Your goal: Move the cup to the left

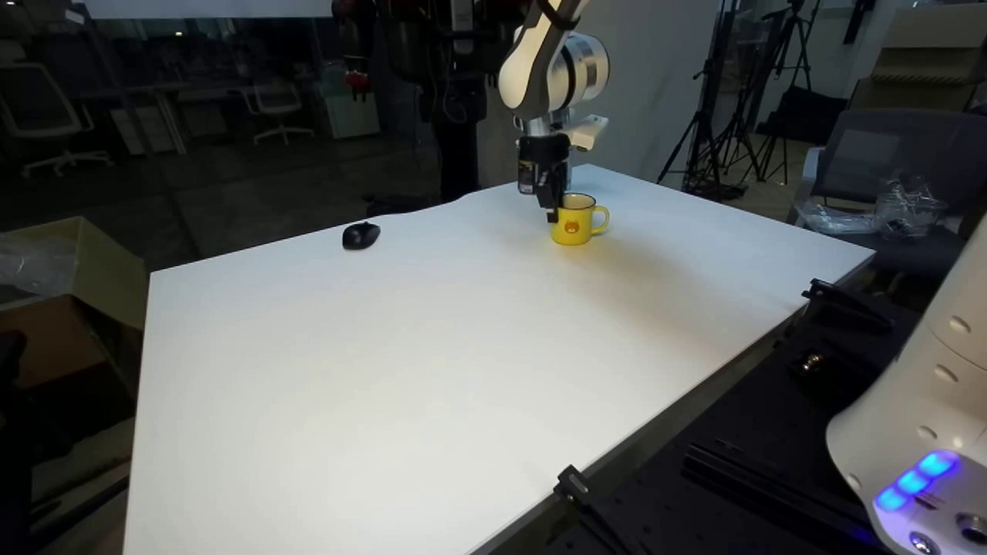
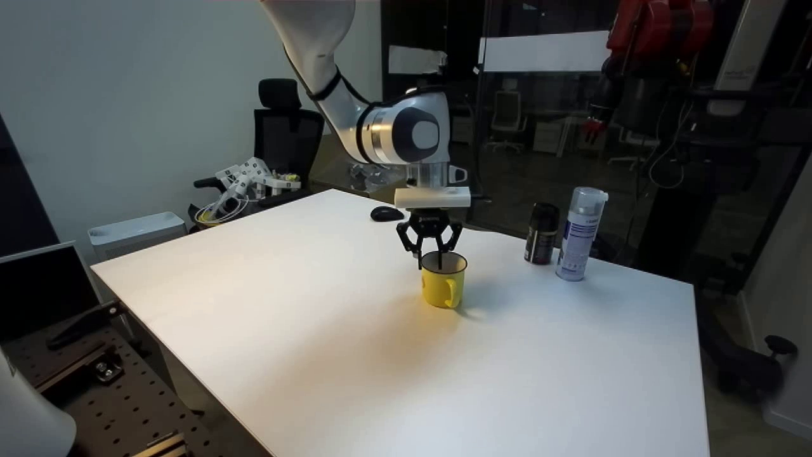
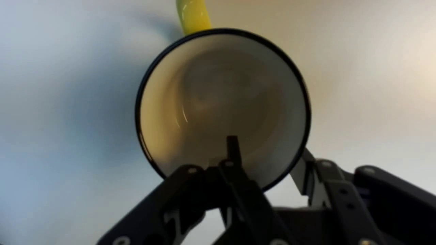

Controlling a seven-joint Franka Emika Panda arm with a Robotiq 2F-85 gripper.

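Observation:
The yellow mug, the cup, stands upright on the white table in both exterior views. In the wrist view I look down into the cup, with its pale inside, dark rim and handle at the top edge. My gripper points down at the rim; it also shows in an exterior view and in the wrist view. One finger is inside the cup and the other is outside the wall. The fingers are apart, with a gap around the wall. The outer fingertip is partly hidden behind the rim.
A dark bottle and a white spray can stand near the table's edge beyond the cup. A black mouse lies at the table edge, also in an exterior view. The white table has clamps along one edge.

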